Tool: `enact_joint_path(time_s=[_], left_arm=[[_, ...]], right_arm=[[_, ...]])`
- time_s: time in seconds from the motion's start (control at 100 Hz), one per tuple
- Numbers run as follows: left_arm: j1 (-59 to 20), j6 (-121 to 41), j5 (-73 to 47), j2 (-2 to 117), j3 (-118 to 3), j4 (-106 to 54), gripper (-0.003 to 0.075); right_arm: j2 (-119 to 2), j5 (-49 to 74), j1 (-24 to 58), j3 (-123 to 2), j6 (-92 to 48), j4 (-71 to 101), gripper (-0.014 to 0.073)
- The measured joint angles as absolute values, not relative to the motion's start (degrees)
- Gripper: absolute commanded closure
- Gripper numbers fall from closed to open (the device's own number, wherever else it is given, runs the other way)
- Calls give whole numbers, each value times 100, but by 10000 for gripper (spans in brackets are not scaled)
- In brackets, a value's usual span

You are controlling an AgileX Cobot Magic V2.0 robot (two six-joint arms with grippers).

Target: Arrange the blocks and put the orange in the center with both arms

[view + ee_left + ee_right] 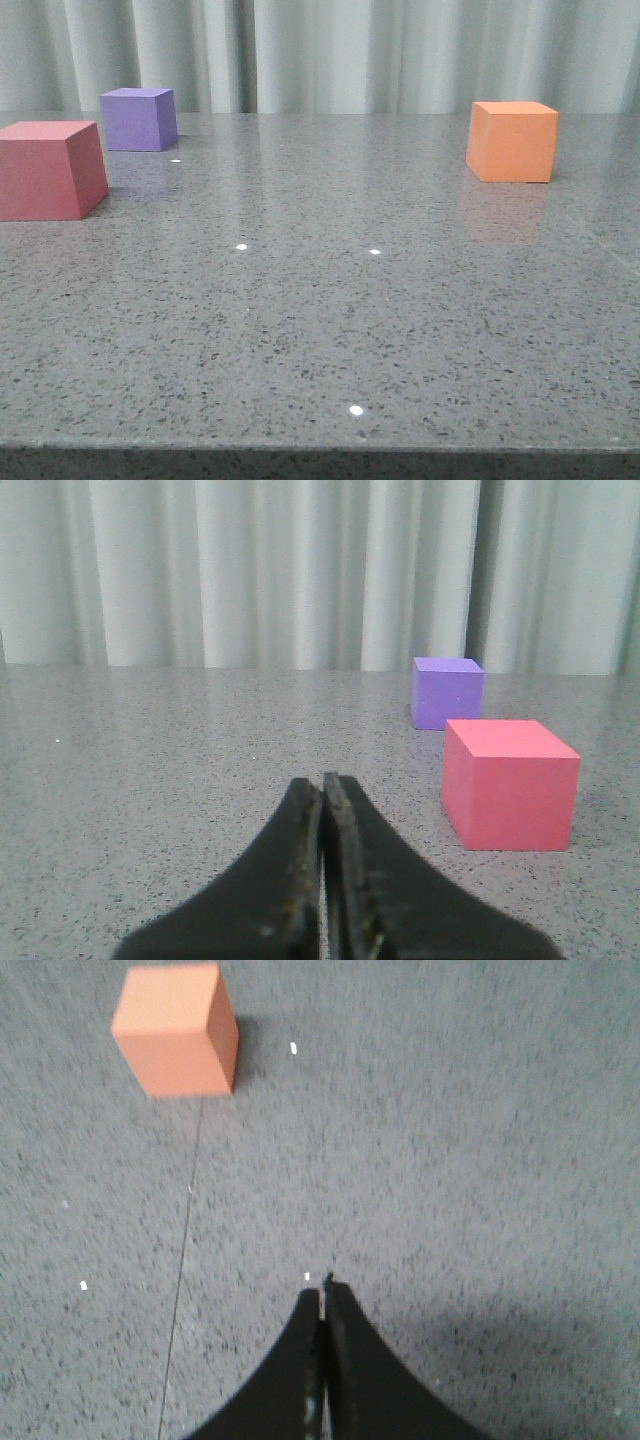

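Note:
In the front view the pinkish-red cube (48, 170) sits at the left edge, the purple cube (139, 119) behind it, and the orange cube (512, 141) far to the right. Neither arm shows there. My left gripper (322, 780) is shut and empty, low over the table; the pinkish-red cube (510, 797) and the purple cube (447, 692) lie ahead of it, off to one side. My right gripper (322, 1292) is shut and empty above the table, well apart from the orange cube (177, 1030).
The grey speckled table (320, 320) ends at a front edge near the camera. A pale pleated curtain (320, 50) hangs behind the table's back edge. A thin seam line (180, 1290) runs across the tabletop in the right wrist view.

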State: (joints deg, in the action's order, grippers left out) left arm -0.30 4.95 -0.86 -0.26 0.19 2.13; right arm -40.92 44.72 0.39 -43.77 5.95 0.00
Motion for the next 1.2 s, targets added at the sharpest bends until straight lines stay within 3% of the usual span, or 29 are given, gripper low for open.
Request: enact_joint_path(time_s=[0.06,0.23,0.29,0.73,1.2], left_arm=[[-30,495,-86,-26,19,213,741],[-30,495,-86,-26,19,213,741],[-30,495,-86,-26,19,213,741],[-30,495,-86,-26,19,213,741],[-30,495,-86,-26,19,213,741]], right_arm=[[-4164,4605,39,-4377,595,30,468],[-4210,4940,39,-4377,607,48,27],[-4210,4978,39,-4377,607,48,-78],[-4572,4892,39,-4934,596,492,-51],[-7437,4370,780,-6740,596,618,-51]])
